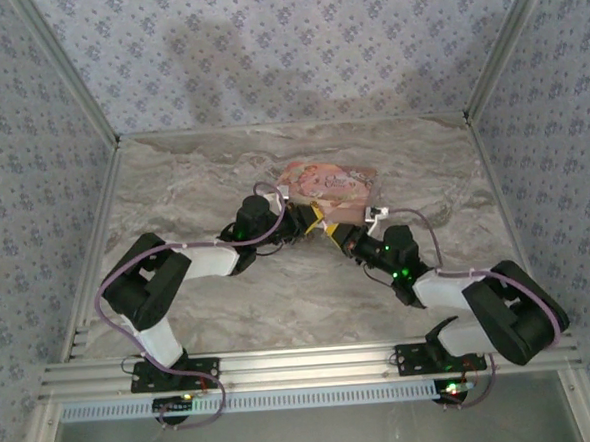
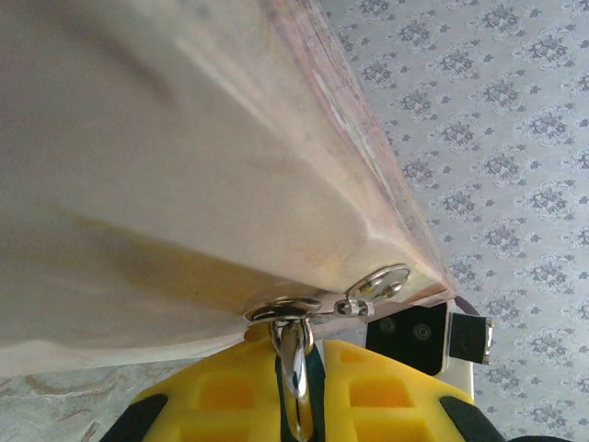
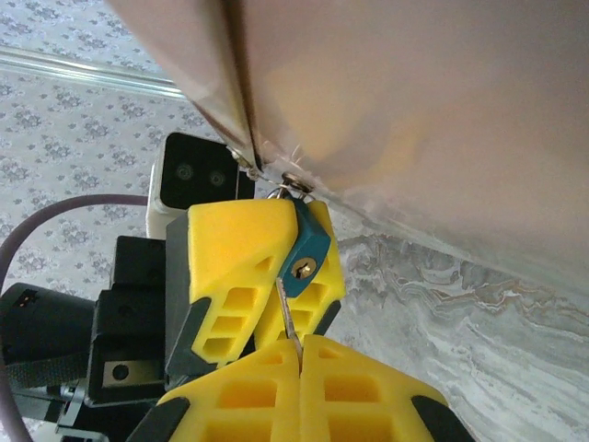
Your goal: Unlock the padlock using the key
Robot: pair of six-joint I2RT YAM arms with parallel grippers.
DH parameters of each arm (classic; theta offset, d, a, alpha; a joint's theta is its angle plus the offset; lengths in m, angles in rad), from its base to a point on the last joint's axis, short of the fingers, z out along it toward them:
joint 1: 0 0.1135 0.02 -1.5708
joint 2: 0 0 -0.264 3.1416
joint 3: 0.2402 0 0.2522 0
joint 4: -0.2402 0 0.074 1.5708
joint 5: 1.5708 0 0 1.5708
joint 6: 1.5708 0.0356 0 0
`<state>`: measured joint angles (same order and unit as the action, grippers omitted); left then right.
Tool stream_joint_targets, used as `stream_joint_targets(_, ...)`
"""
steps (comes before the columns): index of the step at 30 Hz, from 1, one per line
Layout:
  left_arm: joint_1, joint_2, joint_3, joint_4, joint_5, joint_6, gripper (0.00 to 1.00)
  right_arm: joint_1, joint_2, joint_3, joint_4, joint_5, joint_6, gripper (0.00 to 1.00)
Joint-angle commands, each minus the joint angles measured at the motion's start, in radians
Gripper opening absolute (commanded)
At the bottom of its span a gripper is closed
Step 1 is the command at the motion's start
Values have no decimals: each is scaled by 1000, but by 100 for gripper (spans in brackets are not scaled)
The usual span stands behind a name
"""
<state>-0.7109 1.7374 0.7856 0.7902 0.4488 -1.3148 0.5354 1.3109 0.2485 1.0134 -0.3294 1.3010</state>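
Two claws meet at the middle of the near edge of the pink box (image 1: 328,182). The left claw (image 2: 294,361) is clenched on the padlock (image 3: 308,250), a small blue body just below that edge. A silver ring (image 2: 281,308) and clasp (image 2: 377,284) sit against the box edge. The right claw (image 3: 299,345) is clamped tight on the key (image 3: 287,318), just below the box. The key's blade points up and ends beside the padlock's brass keyhole, not in it. The box rests toward the far middle of the marble worktop (image 1: 192,177).
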Motion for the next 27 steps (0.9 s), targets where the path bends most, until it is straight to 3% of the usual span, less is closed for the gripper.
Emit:
stream_joint_targets(1, -5, -9, -2, 89, 48, -24, 9, 4, -62, -11, -75, 0, -31, 0)
stream_joint_targets(8, -5, -4, 1, 99, 53, -27, 9, -11, -68, 13, -138, -36, -52, 0)
stream_joint_targets(27, -7, 1, 1, 107, 67, -29, 8, -21, -15, 49, -96, -71, -52, 0)
